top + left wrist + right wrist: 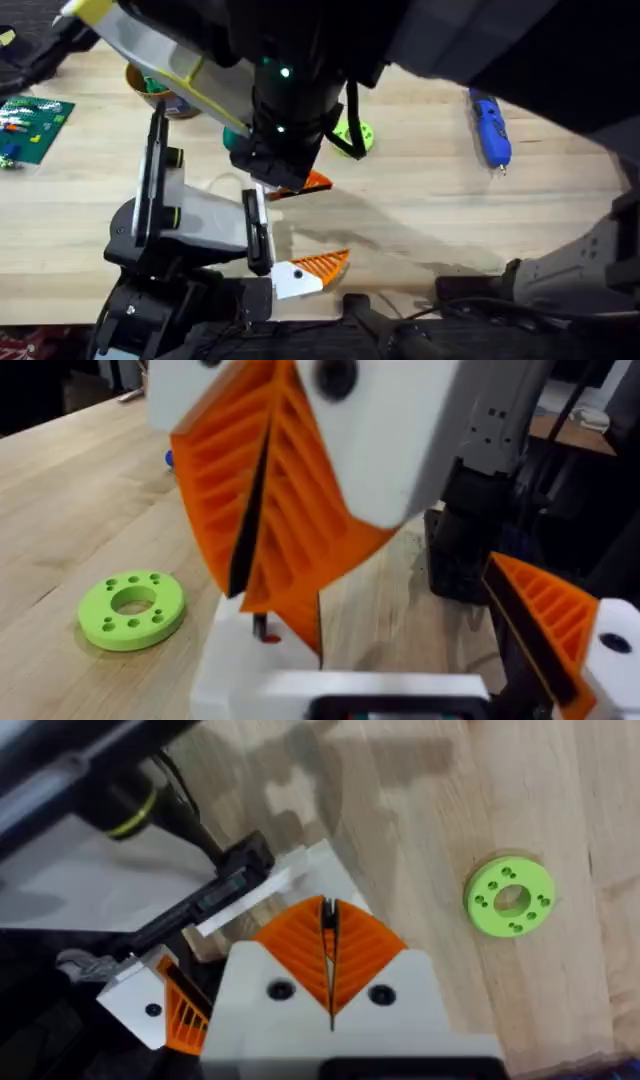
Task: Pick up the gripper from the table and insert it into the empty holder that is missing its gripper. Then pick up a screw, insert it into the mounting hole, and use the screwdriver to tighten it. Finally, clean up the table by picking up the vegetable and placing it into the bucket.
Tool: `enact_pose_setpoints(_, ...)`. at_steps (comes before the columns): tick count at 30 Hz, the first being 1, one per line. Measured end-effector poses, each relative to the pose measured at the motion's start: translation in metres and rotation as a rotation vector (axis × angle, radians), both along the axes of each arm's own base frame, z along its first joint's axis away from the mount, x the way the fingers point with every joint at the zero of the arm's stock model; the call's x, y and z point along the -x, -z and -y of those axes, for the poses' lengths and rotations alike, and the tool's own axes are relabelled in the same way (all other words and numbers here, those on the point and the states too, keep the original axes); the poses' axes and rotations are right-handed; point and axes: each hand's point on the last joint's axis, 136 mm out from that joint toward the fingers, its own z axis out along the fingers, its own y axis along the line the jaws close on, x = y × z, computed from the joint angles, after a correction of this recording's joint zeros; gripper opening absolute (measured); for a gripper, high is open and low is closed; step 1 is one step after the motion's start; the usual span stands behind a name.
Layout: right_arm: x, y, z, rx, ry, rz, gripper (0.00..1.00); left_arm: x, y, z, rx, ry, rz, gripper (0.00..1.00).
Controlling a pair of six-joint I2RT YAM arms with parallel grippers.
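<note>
Orange pads: the right gripper (328, 970) has its two ribbed pads pressed together. Whether anything thin is pinched between them cannot be told.
Spare finger: it can't be picked out lying loose on the wooden table (450, 220). It is already seated in the left gripper, under those shut pads.
Left gripper (295, 250): spread wide. One fitted finger (545, 625) sits on one side and another on the other, so this holder has no finger missing now.
Key relation: the right gripper hangs tip-down just above the mount that already has its finger in, its long axis pointing at it.
Nearer arm: the right, reaching across the middle.
Screwdriver (490, 128): blue, at the far right and well apart, lying front to back.
Green ring (510, 897): flat on the table, just beside the work.
Bucket (140, 82): far left, partly hidden.
Writing: none that can be read.
</note>
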Motion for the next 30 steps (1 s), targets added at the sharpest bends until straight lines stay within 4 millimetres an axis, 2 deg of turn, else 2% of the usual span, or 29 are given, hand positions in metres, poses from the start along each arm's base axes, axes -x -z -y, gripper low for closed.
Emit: enact_pose_setpoints(30,0.0026,0.0006,0.0021,0.008,-0.002,-0.011,0.007,0.0000,0.0000,0.0000,0.000,0.000,-0.002,0.986)
